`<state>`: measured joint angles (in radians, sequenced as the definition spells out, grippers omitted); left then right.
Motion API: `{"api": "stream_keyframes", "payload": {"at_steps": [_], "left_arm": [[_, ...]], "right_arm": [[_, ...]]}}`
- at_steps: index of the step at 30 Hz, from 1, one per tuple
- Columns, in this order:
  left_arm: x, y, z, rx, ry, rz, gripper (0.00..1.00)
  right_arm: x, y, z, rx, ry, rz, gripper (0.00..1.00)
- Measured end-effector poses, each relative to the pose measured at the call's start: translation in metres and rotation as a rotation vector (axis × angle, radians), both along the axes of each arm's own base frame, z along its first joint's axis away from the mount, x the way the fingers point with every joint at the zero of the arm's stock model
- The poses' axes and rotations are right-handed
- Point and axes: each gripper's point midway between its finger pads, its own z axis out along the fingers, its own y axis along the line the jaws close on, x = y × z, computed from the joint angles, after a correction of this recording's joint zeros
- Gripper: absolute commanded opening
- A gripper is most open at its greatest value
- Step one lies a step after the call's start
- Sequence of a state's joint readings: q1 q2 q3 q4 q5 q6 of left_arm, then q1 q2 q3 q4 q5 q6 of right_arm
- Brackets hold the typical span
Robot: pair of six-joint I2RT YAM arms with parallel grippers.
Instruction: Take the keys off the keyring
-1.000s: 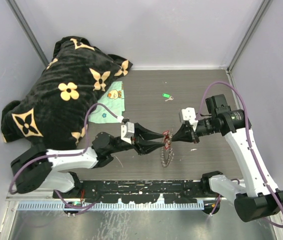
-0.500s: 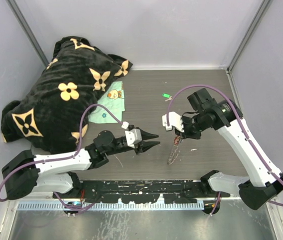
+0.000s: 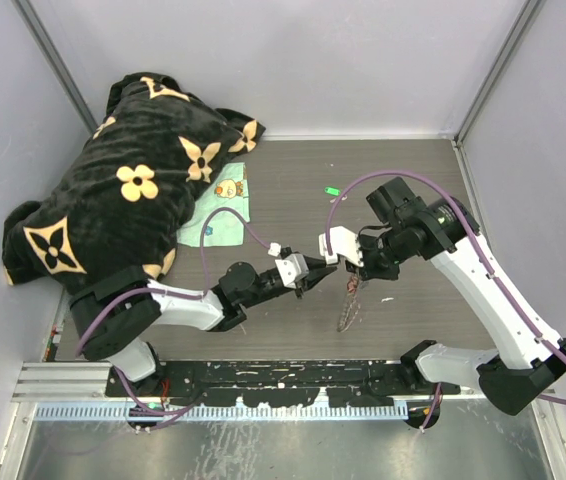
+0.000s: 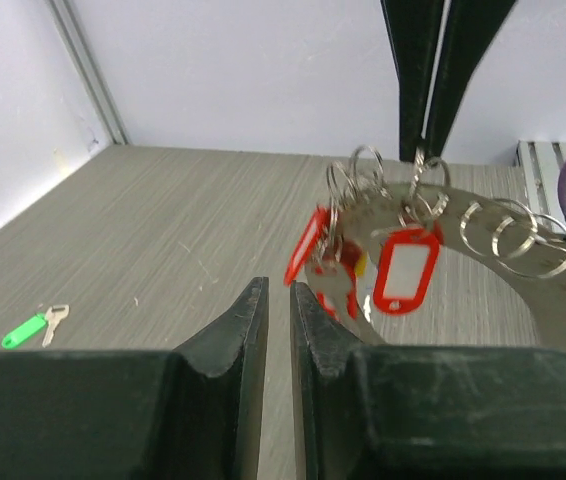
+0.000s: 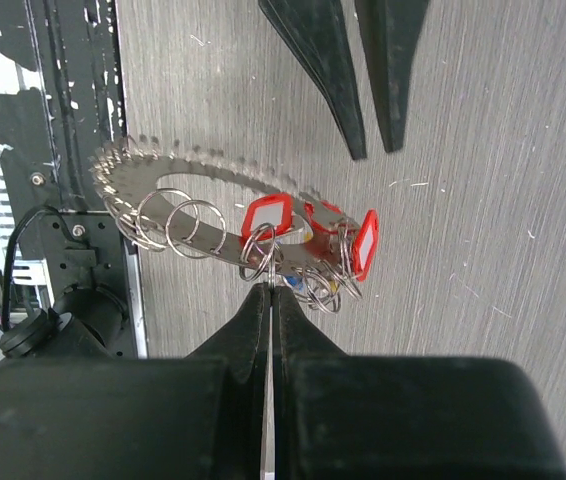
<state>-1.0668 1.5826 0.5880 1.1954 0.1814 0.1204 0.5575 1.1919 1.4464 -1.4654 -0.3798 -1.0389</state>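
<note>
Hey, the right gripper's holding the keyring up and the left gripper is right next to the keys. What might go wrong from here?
1. The right gripper pinches only a thin split ring at its fingertips, and the whole keyring hangs from it. A tug might make it slip and drop.
2. The left gripper shows just a narrow gap, and the red-tagged keys are bunched together. It may nudge the cluster or catch several at once.

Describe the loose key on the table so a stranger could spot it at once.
Start at the black flowered blanket heaped far left and look right across the table, past the pale green cloth. The key lies alone there, the only green-tagged one; the red-tagged keys hang on the keyring.
</note>
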Motion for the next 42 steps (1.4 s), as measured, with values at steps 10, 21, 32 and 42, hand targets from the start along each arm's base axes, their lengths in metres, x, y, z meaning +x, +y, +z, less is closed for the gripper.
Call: {"api": "stream_keyframes", "payload": {"at_steps": [10,21,32,42], "left_arm": [[-0.006,-0.015,0.033,-0.135,-0.006,-0.059,0.17],[-0.036,-0.026,0.036,-0.150,0.007,-0.166,0.20],[-0.040,-0.027,0.034,-0.146,0.010,-0.174,0.23],[-0.046,-0.024,0.023,-0.128,0.024,-0.183,0.27]], "right_arm": [[-0.003,0.004,0.001,0.018,0.013,0.012,0.01],[-0.006,0.007,0.001,0.035,0.027,0.020,0.01],[-0.010,0.006,0.002,0.035,0.038,0.019,0.01],[-0.010,0.005,0.002,0.037,0.037,0.017,0.01]]}}
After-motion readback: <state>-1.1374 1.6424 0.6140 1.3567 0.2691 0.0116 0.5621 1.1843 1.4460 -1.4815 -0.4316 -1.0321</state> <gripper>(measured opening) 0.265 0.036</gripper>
